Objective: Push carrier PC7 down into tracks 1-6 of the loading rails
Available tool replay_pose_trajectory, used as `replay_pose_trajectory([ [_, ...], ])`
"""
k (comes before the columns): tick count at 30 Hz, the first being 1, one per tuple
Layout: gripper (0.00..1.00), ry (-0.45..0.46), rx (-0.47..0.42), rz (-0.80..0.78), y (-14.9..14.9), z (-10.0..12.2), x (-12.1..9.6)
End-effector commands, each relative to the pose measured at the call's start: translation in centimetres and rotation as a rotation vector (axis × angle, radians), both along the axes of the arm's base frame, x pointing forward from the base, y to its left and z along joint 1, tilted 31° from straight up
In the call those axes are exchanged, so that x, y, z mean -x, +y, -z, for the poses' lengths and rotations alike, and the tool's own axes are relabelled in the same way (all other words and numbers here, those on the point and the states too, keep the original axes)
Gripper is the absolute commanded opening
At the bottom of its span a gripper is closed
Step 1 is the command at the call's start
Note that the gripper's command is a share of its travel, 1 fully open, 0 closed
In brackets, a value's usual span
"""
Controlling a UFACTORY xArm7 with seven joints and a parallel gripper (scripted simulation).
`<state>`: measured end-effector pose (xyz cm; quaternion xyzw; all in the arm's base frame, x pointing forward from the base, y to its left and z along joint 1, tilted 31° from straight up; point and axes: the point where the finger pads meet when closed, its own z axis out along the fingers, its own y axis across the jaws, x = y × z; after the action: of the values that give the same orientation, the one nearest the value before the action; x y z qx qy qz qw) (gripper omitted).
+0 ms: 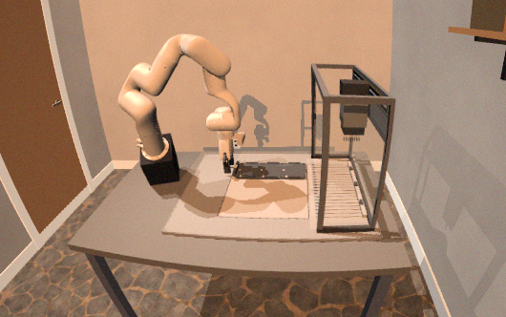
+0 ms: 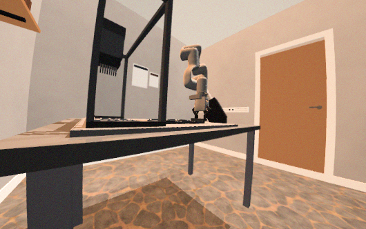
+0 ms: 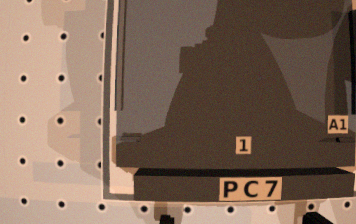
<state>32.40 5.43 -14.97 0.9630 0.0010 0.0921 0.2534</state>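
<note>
Carrier PC7 (image 1: 274, 171) (image 3: 240, 110) is a long dark tray lying flat on the board, with its far end close to the near ends of the rails (image 1: 335, 196). Its dark handle (image 3: 175, 187), with the PC7 label, faces the arm's base. My gripper (image 1: 228, 170) (image 2: 200, 118) (image 3: 241, 219) is open and low at the handle end. In the wrist view its two fingertips stand apart just on the base side of the handle, with nothing seen between them. Whether they touch it cannot be told. Track numbers and any lit lamp cannot be made out.
A dark frame (image 1: 323, 167) (image 2: 163, 69) stands around the rails, with a dark head (image 1: 353, 106) (image 2: 112, 41) carrying downward pins above them. A pale rectangular area (image 1: 291, 210) lies beside the carrier on the perforated board (image 1: 191, 224) (image 3: 42, 100).
</note>
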Motion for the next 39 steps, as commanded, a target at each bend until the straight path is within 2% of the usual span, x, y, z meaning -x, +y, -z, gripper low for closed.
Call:
replay_pose_trajectory([
  [1, 0.82, -0.001, -0.002, -0.002, 0.0, 0.2, -0.1],
  [16, 0.82, -0.001, -0.003, -0.002, -0.1, 0.4, -0.2],
  [39, 0.82, -0.002, -0.003, -0.002, 0.0, 0.1, -2.2],
])
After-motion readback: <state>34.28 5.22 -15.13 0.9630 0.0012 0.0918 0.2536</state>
